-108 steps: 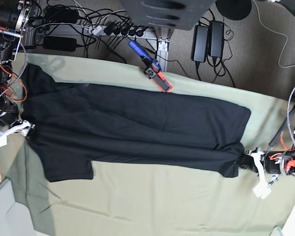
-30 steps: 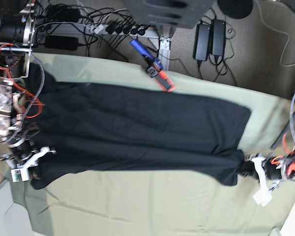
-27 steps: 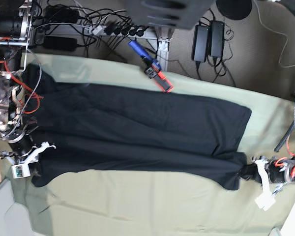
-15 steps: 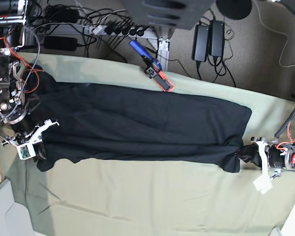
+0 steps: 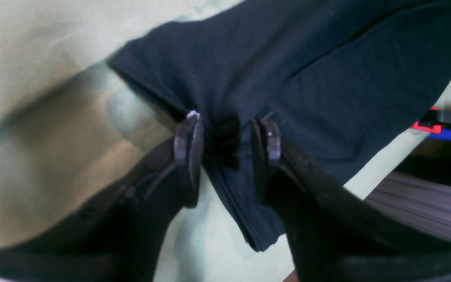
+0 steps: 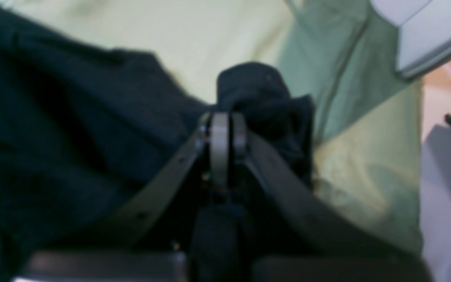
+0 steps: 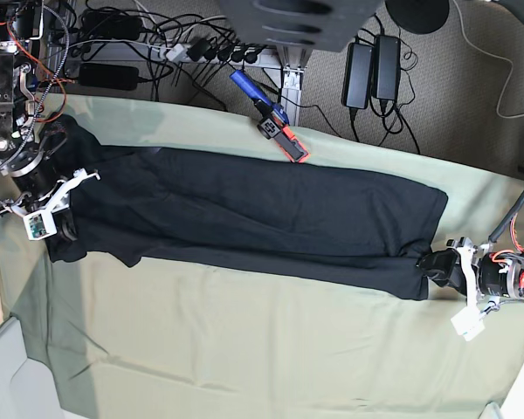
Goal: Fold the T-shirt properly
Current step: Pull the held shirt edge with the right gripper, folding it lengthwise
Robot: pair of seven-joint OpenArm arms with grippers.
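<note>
Black T-shirt (image 7: 244,227) lies as a long folded band across the green cloth (image 7: 244,349), right gripper (image 6: 219,117) clamped tight on a bunched corner at one end, left gripper (image 5: 225,135) with jaws apart straddling the corner at the other

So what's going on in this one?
A two-armed robot is folding a black T-shirt laid lengthwise on a pale green cloth. The right gripper is shut on a bunched corner at one end. At the other end, the left gripper has its jaws parted, with a pinch of fabric between them, apparently letting go. The shirt is a long narrow band. A red-and-blue tool sits at the far edge.
</note>
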